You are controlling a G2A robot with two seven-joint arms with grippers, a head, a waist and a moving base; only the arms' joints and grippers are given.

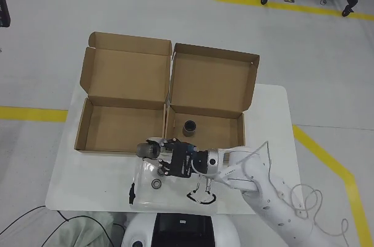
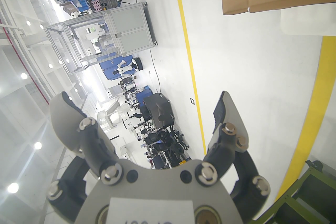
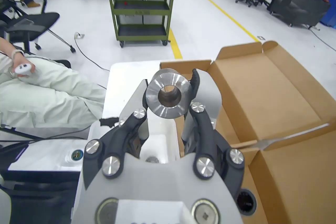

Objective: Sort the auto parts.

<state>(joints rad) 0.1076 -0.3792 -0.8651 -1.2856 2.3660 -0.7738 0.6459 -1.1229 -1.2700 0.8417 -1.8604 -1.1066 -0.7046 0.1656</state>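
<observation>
- Steel sleeve (image 3: 157,97) sat clamped in right gripper (image 3: 169,84); its long axis ran level, bore facing the wrist.
- Left gripper (image 2: 143,104) hung wide open, empty.

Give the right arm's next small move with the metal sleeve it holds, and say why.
Probably carry it forward and right, over the right box. The right gripper is shut on the metal sleeve, held up at the clear tray's far edge, so the pick looks done. That box already holds a similar-looking dark cylinder, though I can't confirm the match.
</observation>
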